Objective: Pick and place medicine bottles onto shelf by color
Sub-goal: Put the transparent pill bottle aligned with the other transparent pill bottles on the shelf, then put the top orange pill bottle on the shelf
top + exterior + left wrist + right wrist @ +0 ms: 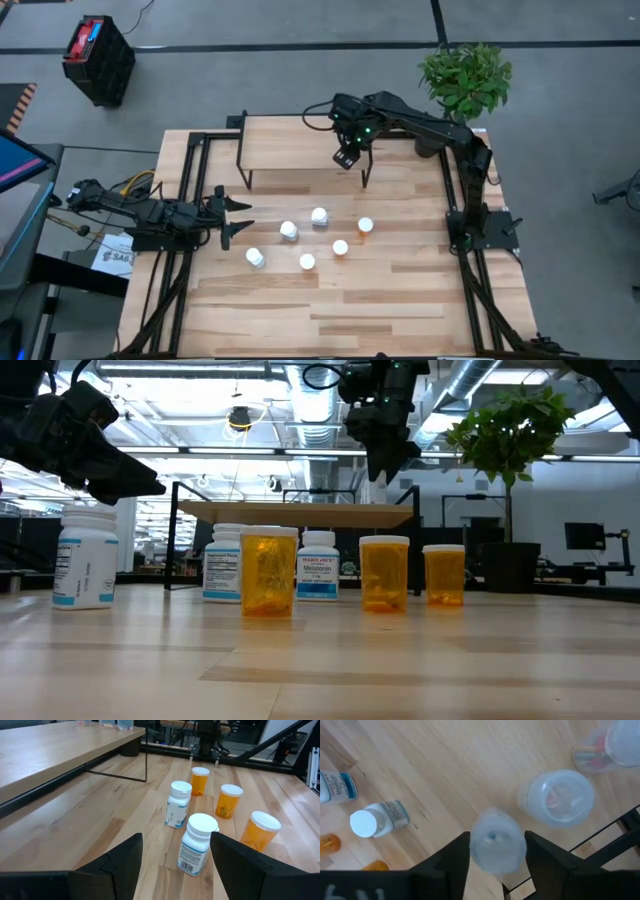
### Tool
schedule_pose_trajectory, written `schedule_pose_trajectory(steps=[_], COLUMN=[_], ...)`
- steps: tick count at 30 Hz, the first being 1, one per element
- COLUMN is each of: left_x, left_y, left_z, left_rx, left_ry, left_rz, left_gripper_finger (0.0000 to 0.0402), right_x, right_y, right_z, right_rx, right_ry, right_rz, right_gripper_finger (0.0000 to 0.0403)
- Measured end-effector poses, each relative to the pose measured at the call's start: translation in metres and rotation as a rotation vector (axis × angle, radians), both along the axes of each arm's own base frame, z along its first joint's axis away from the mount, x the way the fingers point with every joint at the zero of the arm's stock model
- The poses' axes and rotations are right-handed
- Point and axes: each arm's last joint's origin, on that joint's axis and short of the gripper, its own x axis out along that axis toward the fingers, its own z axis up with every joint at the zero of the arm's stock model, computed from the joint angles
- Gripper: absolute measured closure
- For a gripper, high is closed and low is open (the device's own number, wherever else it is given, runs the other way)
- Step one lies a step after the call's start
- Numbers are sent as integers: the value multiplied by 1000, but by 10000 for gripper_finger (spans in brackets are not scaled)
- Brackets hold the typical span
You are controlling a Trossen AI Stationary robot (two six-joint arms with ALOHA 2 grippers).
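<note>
Right gripper [348, 157]: hanging over the right end of the shelf [290, 145], above its light wood top. In the right wrist view its two dark fingers [451, 862] are standing on either side of a clear bluish bottle [497, 845], opening around it. Two more clear bluish bottles are standing on the shelf top nearby: one [560, 797] just beside the first one, another [615, 742] near the frame's edge, partly cut off.

Left gripper [232, 217]: waiting low at the left side of the table [400, 300], fingers spread apart and holding nothing. It is pointing toward the bottle group.

Medicine bottles on the table, six in all, standing in front of the shelf and well apart from it:
- White bottle [255, 257], nearest the left gripper, white cap.
- White bottle [288, 230], behind it, blue-banded label.
- White bottle [319, 215], nearest the shelf, labelled Melatonin [318, 565].
- Orange bottle [307, 262], white cap, at the front of the group.
- Orange bottle [340, 247], white cap, in the middle.
- Orange bottle [366, 225], white cap, farthest right.

All six are standing upright, none touching.

Background: potted plant [465, 78] on the table's far right corner; black crate [98, 60] sitting on the floor at far left.
</note>
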Motion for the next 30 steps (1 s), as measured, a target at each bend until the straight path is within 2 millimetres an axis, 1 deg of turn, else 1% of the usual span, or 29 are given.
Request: schedule_pose_trajectory(steps=[5,11,16,24,27,30], left_x=[0,0,0,0,0,0], left_y=[0,0,0,0,0,0], left_z=[0,0,0,0,0,0], left_rx=[-1,-2,-2,-2,-8,-38], left_ry=[0,0,-1,0,-2,-9], left_rz=[0,0,0,0,2,9], left_gripper_finger=[180,180,180,180,180,180], right_x=[0,-1,-6,-13,-15,-16], right_y=[0,0,1,8,17,31], right_z=[0,1,17,52,62,69], right_rx=[0,4,-3,-29,-22,-4], right_ry=[0,8,0,-54,-58,-53], right_rz=[-1,-4,-8,2,3,5], right_gripper_finger=[179,182,193,212,217,221])
